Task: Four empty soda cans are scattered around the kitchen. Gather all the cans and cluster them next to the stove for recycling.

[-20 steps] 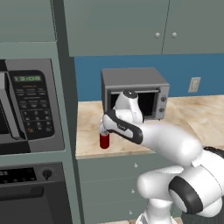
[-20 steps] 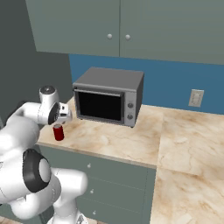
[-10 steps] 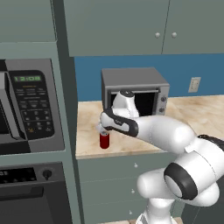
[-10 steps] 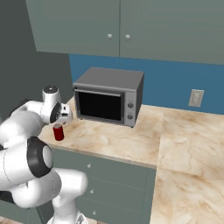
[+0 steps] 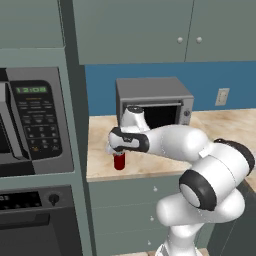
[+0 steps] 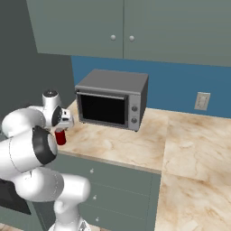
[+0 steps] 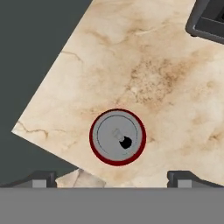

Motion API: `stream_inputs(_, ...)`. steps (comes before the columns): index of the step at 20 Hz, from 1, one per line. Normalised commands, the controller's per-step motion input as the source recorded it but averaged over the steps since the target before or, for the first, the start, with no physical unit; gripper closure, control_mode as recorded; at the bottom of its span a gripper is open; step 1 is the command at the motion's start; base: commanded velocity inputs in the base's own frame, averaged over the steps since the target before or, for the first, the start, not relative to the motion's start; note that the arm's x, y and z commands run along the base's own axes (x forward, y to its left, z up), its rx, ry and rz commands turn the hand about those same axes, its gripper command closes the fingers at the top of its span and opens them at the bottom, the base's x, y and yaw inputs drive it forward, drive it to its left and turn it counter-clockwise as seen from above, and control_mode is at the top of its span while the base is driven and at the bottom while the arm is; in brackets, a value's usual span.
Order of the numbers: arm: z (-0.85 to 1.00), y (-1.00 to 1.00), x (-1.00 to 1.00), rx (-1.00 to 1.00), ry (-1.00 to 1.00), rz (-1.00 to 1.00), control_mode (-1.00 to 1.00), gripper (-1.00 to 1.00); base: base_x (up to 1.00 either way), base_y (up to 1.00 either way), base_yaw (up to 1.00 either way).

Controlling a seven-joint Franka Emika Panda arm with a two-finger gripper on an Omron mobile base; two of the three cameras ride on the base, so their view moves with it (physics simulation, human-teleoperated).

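Directly above a red can (image 5: 119,161), the tool (image 5: 118,149) hung pointing down, its jaws spread wide apart and holding nothing. From the hand camera the can (image 7: 117,137) appeared end-on: a silver top with a dark opening and a thin red rim, standing upright on the marbled beige desk (image 7: 148,83). The two dark fingertips (image 7: 40,178) stood far out on either side of it, neither touching the can.

From the left base camera, the can stood near the front left part of the desk (image 5: 160,167), close to the tall grey cabinet (image 5: 75,125) that carries a built-in oven (image 5: 30,125) with a keypad. The white arm (image 5: 170,142) reached across from the right, its wrist bent over the can and hiding the can's top. Behind stood a grey microwave (image 5: 152,100) against a blue wall (image 5: 100,90), well back from the can.

From the right base camera, the can (image 6: 60,136) stood just below the tool (image 6: 63,124), to the left of the microwave (image 6: 113,103) and near the front edge of the desk (image 6: 135,144). Grey wall cabinets (image 6: 131,27) hung above, and a white outlet (image 6: 201,101) sat on the wall farther right. Drawers (image 6: 117,189) with small round knobs lined the front beneath the desk.
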Motion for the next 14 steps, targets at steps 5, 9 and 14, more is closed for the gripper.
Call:
stream_inputs(5, -0.17, 0.1, 0.23, -0.11, 0.02, 0.0, -1.0, -1.0, 0.0, 0.0, 0.0)
stream_inputs(9, -0.1, 0.03, 0.21, 0.0, 0.02, 0.0, -1.0, -1.0, 0.0, 0.0, 0.0)
stream_inputs(14, -0.16, 0.01, 0.14, 0.0, 0.06, 0.0, -1.0, -1.0, 0.0, 0.0, 0.0)
